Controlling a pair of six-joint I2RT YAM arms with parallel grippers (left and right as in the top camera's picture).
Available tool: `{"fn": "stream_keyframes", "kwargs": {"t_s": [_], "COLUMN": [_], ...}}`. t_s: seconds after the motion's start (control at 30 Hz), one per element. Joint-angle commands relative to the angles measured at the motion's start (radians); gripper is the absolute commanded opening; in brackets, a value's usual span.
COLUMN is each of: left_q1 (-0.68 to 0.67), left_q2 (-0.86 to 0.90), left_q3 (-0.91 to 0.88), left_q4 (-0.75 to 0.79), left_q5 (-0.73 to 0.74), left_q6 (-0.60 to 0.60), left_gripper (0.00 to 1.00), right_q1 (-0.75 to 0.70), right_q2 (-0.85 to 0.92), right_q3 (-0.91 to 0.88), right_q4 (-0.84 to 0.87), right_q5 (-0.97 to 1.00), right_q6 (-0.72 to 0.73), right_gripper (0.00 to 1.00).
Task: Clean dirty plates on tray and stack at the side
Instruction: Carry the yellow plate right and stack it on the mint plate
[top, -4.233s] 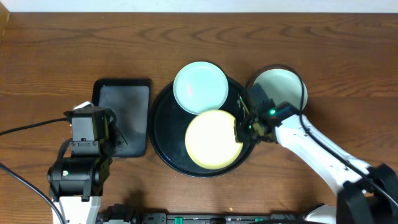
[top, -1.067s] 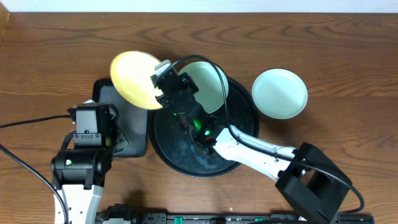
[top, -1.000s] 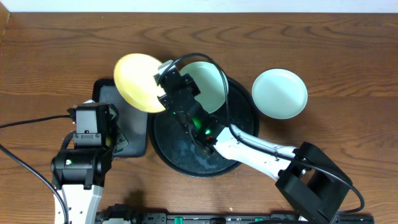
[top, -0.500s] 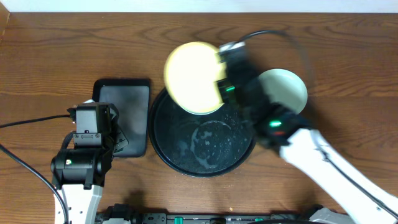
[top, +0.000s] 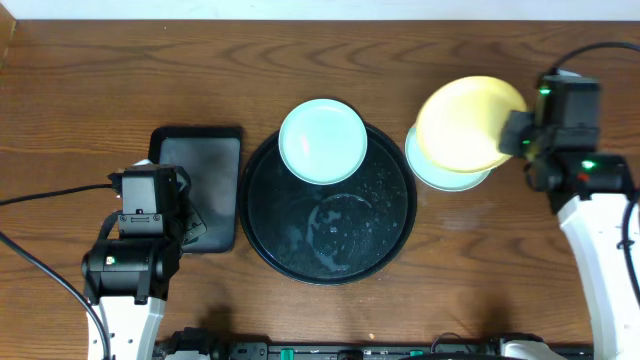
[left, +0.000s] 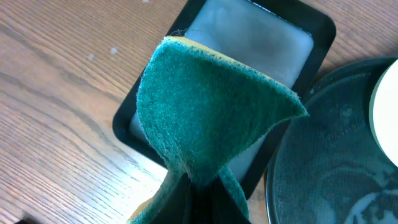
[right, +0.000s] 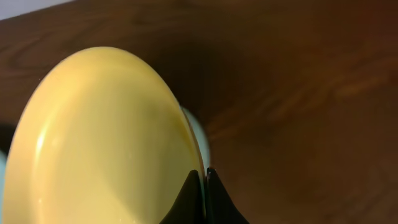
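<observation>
The round black tray (top: 300, 240) sits mid-table, wet, with one aqua-mint plate (top: 322, 140) on its far rim. A second aqua-mint plate (top: 440, 172) lies on the table to the tray's right, mostly covered. My right gripper (top: 515, 135) is shut on the rim of the pale yellow plate (top: 465, 122) and holds it tilted just above that plate; it also shows in the right wrist view (right: 99, 143), with the gripper (right: 203, 186) pinching its edge. My left gripper (left: 196, 202) is shut on a green sponge (left: 205, 106) over the rectangular tray.
A smaller black rectangular tray (top: 205, 165) lies left of the round tray, also seen in the left wrist view (left: 249, 37). The left arm (top: 135, 250) stands at the front left. Bare wooden table lies behind and to the right.
My right gripper has carried the yellow plate from over the rectangular tray at the left, across the round tray, to above the aqua-mint plate at the right. The left arm has not moved.
</observation>
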Motion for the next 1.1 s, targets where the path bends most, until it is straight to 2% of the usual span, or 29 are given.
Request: {"fn": "stream_keyframes", "kwargs": {"t_s": [0.0, 0.47, 0.73, 0.93, 0.97, 1.0, 1.07], "left_q1": [-0.003, -0.003, -0.003, -0.003, -0.003, -0.003, -0.003], "left_q2": [-0.002, -0.002, -0.002, -0.002, -0.002, -0.002, -0.002], "left_q3": [0.008, 0.008, 0.008, 0.008, 0.008, 0.008, 0.008], "left_q4": [0.002, 0.002, 0.002, 0.002, 0.002, 0.002, 0.002], "left_q5": [-0.006, -0.006, -0.005, -0.005, -0.005, -0.005, -0.005], "left_q6": [-0.002, -0.002, -0.002, -0.002, -0.002, -0.002, -0.002], "left_gripper": [0.07, 0.08, 0.08, 0.08, 0.08, 0.07, 0.07], "right_q1": [-0.061, -0.097, -0.094, -0.087, -0.087, -0.087, -0.087], "right_q2": [0.050, 0.302, 0.388, 0.408, 0.408, 0.408, 0.408], "right_q3": [-0.029, -0.034, -0.034, -0.034, -0.034, -0.034, -0.034], "right_q4": [-0.002, 0.104, 0.123, 0.122, 0.119, 0.115, 0.106], "right_q5": [-0.047, -0.127, -0.148, -0.205, -0.206, -0.206, -0.206], "right_q6": [0.030, 0.030, 0.030, 0.029, 0.029, 0.029, 0.029], "right_gripper": [0.01, 0.02, 0.04, 0.13, 0.17, 0.24, 0.47]}}
